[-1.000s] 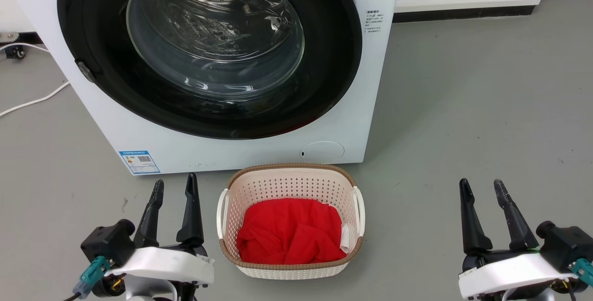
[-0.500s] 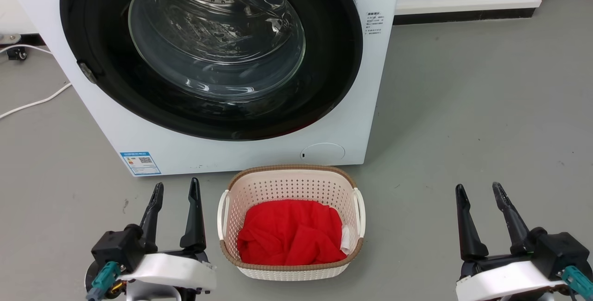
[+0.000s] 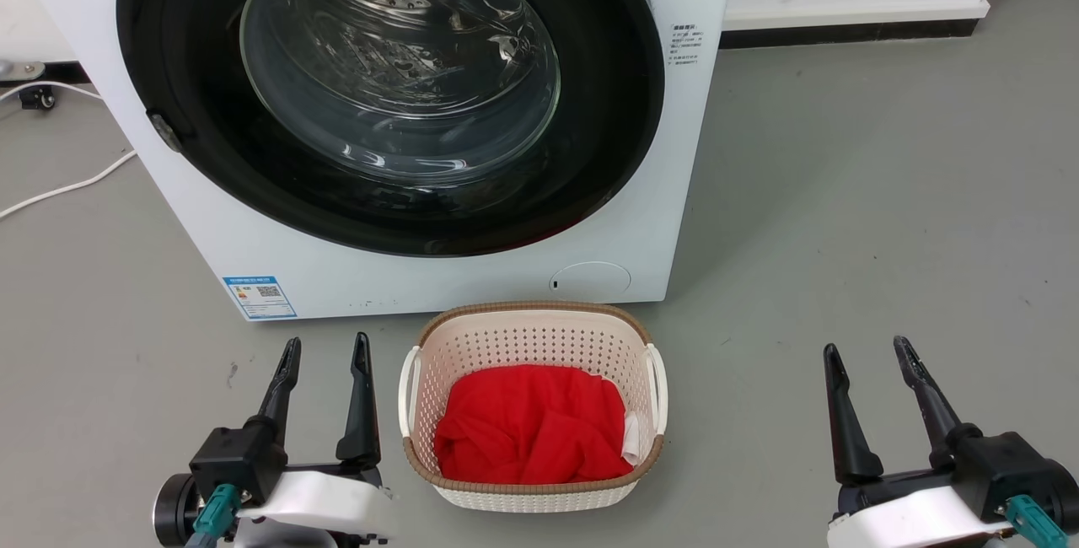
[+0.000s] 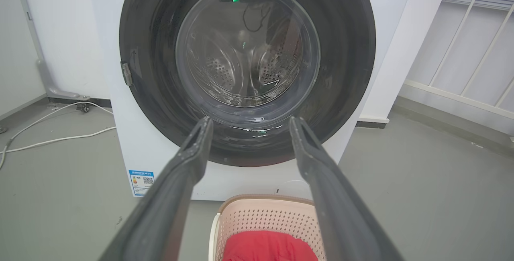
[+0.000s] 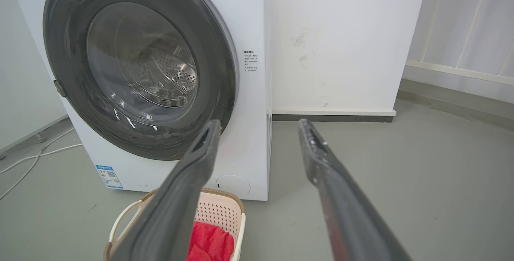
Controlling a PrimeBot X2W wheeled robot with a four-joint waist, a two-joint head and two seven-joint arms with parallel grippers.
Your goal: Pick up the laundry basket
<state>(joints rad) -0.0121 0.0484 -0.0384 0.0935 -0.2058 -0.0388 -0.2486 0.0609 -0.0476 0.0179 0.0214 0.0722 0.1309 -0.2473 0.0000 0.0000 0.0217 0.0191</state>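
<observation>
Over the last second my head camera had tipped a little, so the whole picture slid. That slide was no move of the things. Measured against it, both my arms had shifted toward the bottom edge and my wrists had rolled. My left end effector [image 3: 327, 339] and my right end effector [image 3: 866, 344] were both released, fingers spread, grasping nothing.

The laundry basket [image 3: 531, 344] had not shifted. It stood on the floor [image 3: 843, 194] just in front of the washing machine [image 3: 700, 152], between my two arms. My left fingers were well above the level of its left handle [image 3: 407, 379]. My right fingers were well apart from its right handle [image 3: 660, 388]. I judged that I had only been turning my wrists and the pick-up itself had not begun. The right arm had the longer way to close in.

Inside the basket lay a crumpled red cloth [image 3: 531, 426], heaped across the bottom and well below the brown rim. A small white scrap [image 3: 628, 438] was tucked against the right wall. I could not tell what it was.

The washing machine's round door [image 3: 396, 67] was shut. Through the glass I saw the bare metal drum [image 4: 245, 72] and no laundry in it.
</observation>
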